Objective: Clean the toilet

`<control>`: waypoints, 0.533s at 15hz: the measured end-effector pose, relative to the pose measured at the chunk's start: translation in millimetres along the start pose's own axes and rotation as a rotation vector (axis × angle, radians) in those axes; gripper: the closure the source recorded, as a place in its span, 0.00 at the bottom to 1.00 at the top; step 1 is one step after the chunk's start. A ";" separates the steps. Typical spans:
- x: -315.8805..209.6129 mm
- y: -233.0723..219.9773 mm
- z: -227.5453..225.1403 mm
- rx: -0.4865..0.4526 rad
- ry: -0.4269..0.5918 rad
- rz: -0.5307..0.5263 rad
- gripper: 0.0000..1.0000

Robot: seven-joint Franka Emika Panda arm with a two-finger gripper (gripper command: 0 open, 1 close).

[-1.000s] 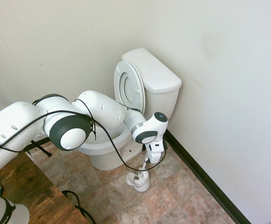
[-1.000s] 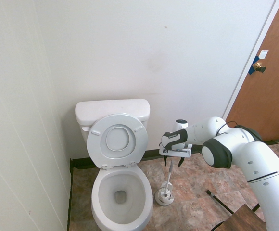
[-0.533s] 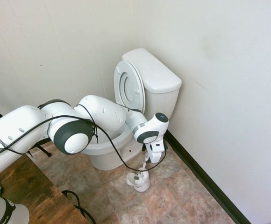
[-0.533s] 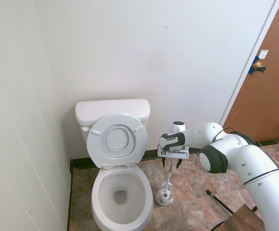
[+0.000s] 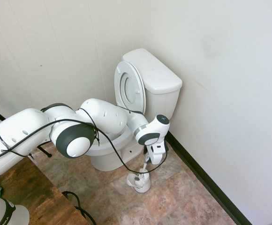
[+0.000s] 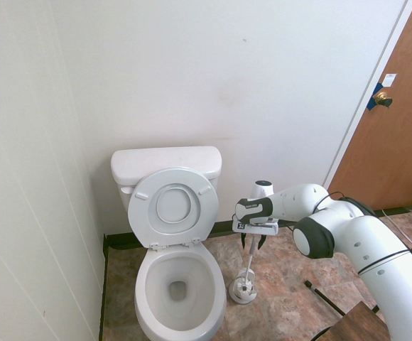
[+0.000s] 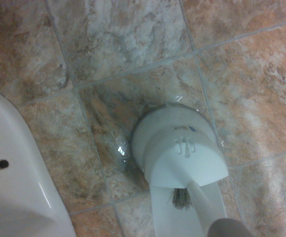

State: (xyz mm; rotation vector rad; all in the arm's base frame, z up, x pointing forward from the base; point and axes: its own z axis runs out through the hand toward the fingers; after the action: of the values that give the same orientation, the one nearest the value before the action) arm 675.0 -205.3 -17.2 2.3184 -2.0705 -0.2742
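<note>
Bathroom corner, white walls, mottled brown tile floor (image 5: 183, 197). Sitting against the back wall with seat and lid tipped up: toilet (image 6: 165, 163), bowl bare and ready for scrubbing. Standing on the tiles just beside the bowl: small white brush holder (image 6: 243, 290), brush handle (image 6: 251, 259) rising upright out of it, easy to take from above. Pointing straight down over that handle: gripper (image 6: 253, 243), fingers standing apart on either side of it, not visibly pinching it. Probably fetching the brush before any cleaning.

Showing bowl, door (image 6: 398, 121) and both fingers only from the second outside camera. Showing close up from the wrist: holder's hood (image 7: 177, 143), dark bristles (image 7: 181, 197), toilet foot (image 7: 19, 177) nearby.
</note>
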 end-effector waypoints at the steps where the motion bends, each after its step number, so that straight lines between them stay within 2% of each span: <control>1: 0.0 0.1 0.3 0.001 -0.002 0.001 1.00; 8: -0.2 -2.1 -2.4 0.001 -0.009 0.002 1.00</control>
State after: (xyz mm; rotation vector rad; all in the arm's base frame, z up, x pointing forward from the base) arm 677.4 -205.0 -15.2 2.3194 -2.0779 -0.2834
